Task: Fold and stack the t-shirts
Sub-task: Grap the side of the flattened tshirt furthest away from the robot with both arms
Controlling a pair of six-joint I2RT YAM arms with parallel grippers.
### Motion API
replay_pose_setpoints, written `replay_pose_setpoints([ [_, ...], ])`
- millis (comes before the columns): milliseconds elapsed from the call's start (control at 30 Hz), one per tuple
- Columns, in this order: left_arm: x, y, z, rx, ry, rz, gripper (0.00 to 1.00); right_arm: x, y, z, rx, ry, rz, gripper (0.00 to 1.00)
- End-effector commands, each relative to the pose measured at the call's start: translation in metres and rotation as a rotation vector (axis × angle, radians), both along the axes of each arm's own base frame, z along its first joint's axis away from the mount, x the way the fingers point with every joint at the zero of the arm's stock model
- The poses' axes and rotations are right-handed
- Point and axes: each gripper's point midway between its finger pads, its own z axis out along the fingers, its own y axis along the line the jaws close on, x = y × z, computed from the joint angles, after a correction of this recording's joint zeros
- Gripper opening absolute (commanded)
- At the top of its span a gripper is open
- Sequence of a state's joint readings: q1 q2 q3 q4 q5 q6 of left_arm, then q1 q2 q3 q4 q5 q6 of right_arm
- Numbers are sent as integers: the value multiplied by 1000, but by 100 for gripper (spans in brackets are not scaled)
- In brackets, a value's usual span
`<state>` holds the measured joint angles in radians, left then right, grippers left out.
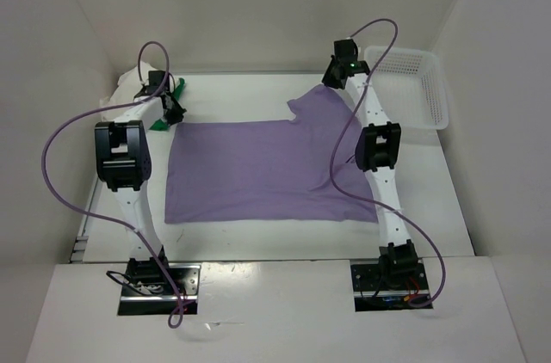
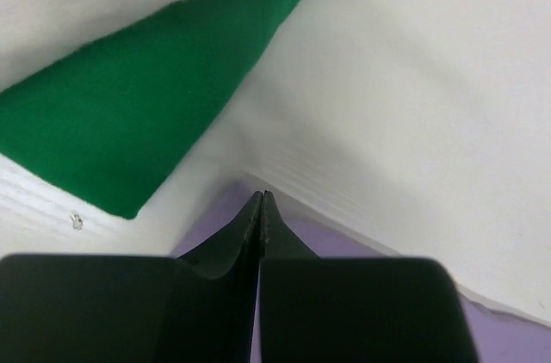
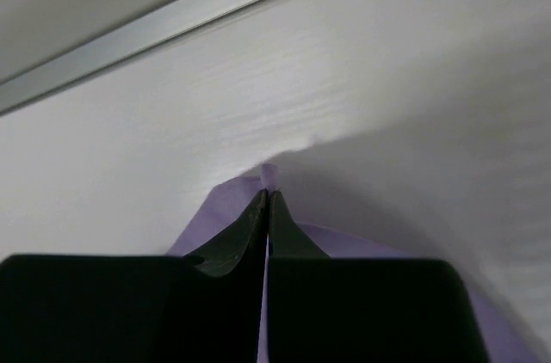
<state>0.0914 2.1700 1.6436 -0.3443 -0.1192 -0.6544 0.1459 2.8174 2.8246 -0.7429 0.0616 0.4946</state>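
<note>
Grip: left gripper [image 2: 262, 197] shut over a purple shirt corner, right gripper [image 3: 267, 195] pinches another
Edges: green shirt [image 2: 112, 122] 10 o'clock, basket [image 1: 428, 120] 2 o'clock
Table [image 1: 258, 238]: white

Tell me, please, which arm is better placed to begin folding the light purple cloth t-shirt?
Right: the right gripper pinches a raised corner of the light purple cloth t-shirt; the left gripper is shut over flat cloth, hold unclear.

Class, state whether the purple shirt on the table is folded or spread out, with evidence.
Spread out: the purple shirt lies as one wide flat sheet, only its far right corner raised.
</note>
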Motion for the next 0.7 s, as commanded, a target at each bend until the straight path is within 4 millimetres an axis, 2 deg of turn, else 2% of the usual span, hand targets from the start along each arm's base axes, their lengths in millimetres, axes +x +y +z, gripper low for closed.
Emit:
replay_pose_setpoints([
  [0,7,-1,47,-1,-117,-28,0,-26,-4,97,14,-54,66,0],
  [33,5,-3,56,-6,-137,-34,0,-34,-5,98,12,-29,66,0],
  [67,2,-3,56,-6,-134,-34,0,-48,-7,104,9,-8,66,0],
  [133,-4,-8,59,-22,-141,-48,0,-62,-9,112,2,-5,72,0],
  [200,-7,-10,62,-33,-151,-47,0,-85,-8,127,19,-24,89,0],
  [233,-13,-12,64,-42,-151,-54,0,-104,-11,128,18,-4,89,0],
  [267,-16,-13,64,-48,-150,-47,0,-111,-11,129,17,-2,89,0],
  [333,-19,-17,73,-59,-171,-60,0,-130,-12,125,23,29,98,0],
  [367,-25,-17,69,-61,-158,-59,0,-150,-13,124,28,42,104,0],
  [400,-29,-18,74,-60,-165,-59,0,-155,-13,126,36,28,99,0],
  [433,-33,-18,74,-60,-164,-59,0,-172,-15,108,32,79,97,0],
  [467,-36,-18,74,-61,-162,-59,0,-179,-16,109,32,78,97,0],
  [500,-39,-19,76,-59,-177,-60,0,-187,-16,124,41,41,105,0],
  [533,-39,-14,75,-40,-176,-44,0,-201,-15,109,47,76,113,0],
  [567,-39,-11,71,-26,-165,-30,0,-208,-16,114,49,58,113,0],
  [600,-40,-7,70,-4,-163,-23,0,-211,-15,111,55,59,120,0],
  [633,-34,-5,69,3,-162,-17,19,-217,-16,100,53,86,119,0],
  [667,-30,-4,64,8,-155,-24,30,-217,-16,105,54,76,120,0],
])
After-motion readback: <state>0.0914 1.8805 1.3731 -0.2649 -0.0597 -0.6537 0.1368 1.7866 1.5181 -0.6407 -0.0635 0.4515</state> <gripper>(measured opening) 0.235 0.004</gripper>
